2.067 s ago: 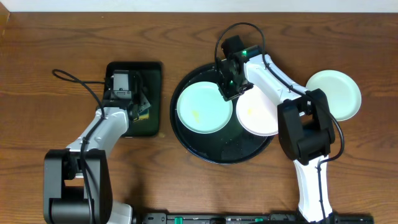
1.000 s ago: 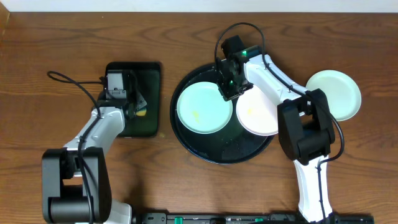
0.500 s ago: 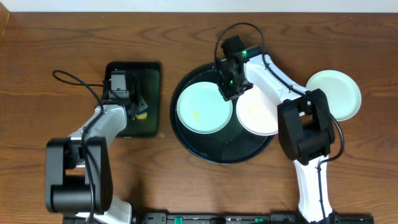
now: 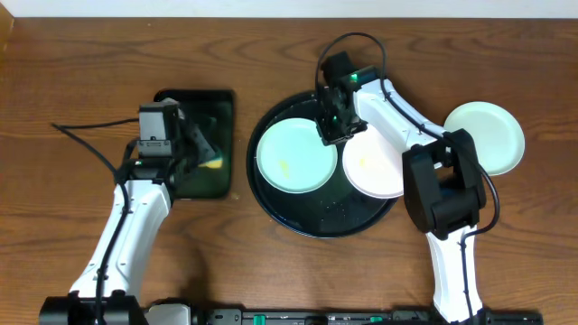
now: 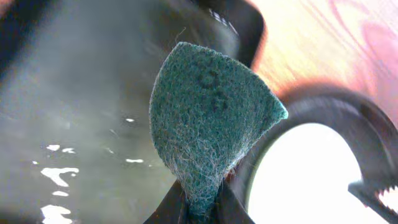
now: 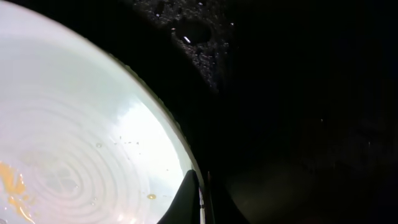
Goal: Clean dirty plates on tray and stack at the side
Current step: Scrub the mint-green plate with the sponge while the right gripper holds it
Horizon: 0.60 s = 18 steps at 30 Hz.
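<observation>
- The left end effector (image 4: 202,153) is now lifting clear of the rectangular tray (image 4: 215,185), where it was dipping a moment ago. It is clamping the sponge (image 5: 208,118), so wiping looks about to begin.
- The right end effector (image 4: 334,126) is staying closed on the rim of the aqua plate (image 4: 296,155), steadying it inside the tray (image 4: 316,224).
- That plate is carrying a yellow smear, as is the white plate (image 4: 372,164) just beside it.
- A second aqua plate (image 4: 488,135) is lying well apart on the worktop (image 4: 271,54).
- The right arm is hanging over the plates' far edges; the sponge's approach from the left looks open.
</observation>
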### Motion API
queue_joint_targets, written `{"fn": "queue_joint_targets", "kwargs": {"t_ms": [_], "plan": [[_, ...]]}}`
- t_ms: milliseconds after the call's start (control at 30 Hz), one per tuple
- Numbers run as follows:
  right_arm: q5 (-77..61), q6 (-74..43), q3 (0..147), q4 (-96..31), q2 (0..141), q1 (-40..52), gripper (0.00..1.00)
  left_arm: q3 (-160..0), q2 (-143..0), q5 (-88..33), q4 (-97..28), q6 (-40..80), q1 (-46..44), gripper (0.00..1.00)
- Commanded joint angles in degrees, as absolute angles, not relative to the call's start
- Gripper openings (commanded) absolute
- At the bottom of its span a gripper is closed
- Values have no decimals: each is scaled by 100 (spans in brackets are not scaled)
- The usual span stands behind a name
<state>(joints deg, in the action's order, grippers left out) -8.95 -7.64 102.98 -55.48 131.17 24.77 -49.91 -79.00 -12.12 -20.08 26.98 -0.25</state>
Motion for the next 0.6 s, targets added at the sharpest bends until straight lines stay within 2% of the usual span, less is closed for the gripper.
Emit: {"fn": "queue_joint_targets", "kwargs": {"t_ms": [0, 133, 300, 567], "plan": [[-75, -2086, 10143, -5618, 13168, 2598, 1, -4960, -7975, -2088, -2115, 2727, -257, 8], [141, -2799, 10143, -5660, 13168, 2593, 1, -4960, -8038, -2102, -2176, 2727, -663, 8], [102, -2714, 10143, -5655, 13168, 2624, 1, -4960, -8088, -2097, -1907, 2775, -1205, 7], [102, -2628, 10143, -5631, 13168, 2641, 1, -4960, -8442, -1343, -1273, 3881, -1763, 7]]}}
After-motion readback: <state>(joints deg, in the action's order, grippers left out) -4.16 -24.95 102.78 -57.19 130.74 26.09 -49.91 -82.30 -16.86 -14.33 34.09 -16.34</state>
